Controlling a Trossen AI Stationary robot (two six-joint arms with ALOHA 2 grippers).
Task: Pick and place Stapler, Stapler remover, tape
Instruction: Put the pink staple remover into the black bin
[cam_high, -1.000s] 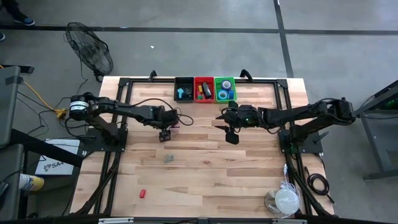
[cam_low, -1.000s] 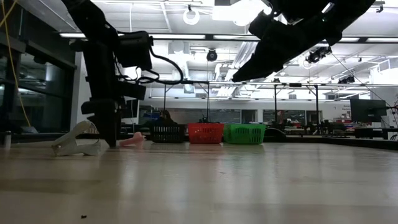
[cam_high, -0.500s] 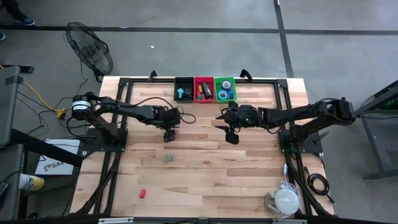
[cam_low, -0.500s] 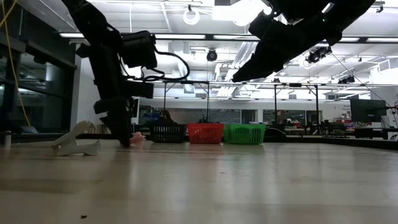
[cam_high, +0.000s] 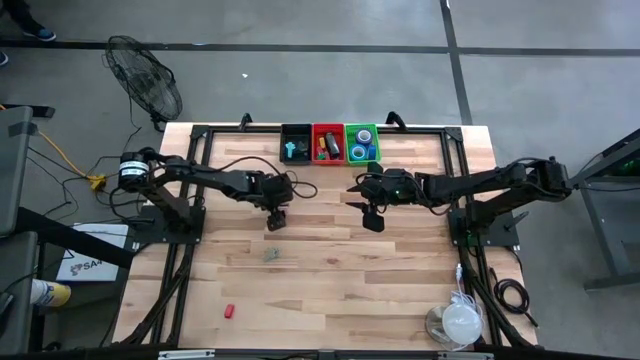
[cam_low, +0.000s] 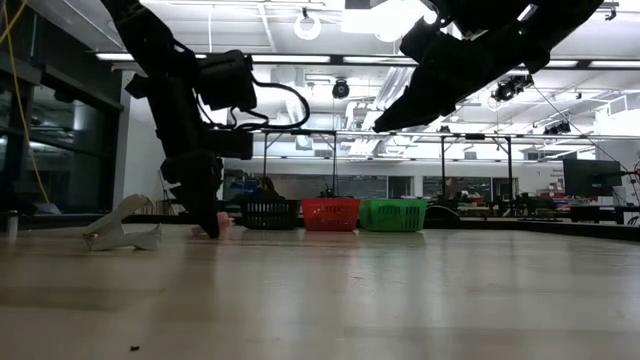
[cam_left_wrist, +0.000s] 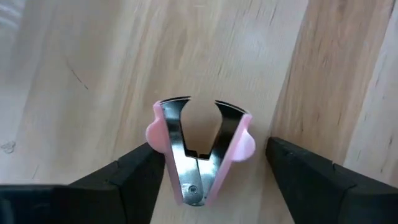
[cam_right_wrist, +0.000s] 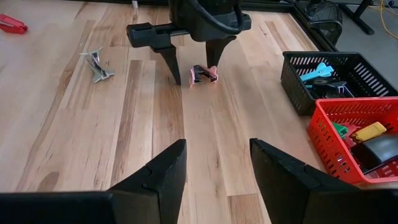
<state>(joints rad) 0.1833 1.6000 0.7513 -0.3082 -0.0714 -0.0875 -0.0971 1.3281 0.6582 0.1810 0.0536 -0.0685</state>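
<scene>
My two arms are dark, near black, built of jointed tubular links, and a loose black cable loops beside my left wrist. My left gripper (cam_left_wrist: 208, 180) ends in matte black wedge-shaped fingers (cam_left_wrist: 127, 174) with angular edges. My right gripper (cam_right_wrist: 214, 177) carries the same broad, faceted black fingers (cam_right_wrist: 155, 177).

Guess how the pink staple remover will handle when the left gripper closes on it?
Probably light: the staple remover looks small between the open left gripper fingers. Its sprung metal jaws stand spread, so squeezing may close them. Lying flat on the wood table, it seems unlikely to roll.
</scene>
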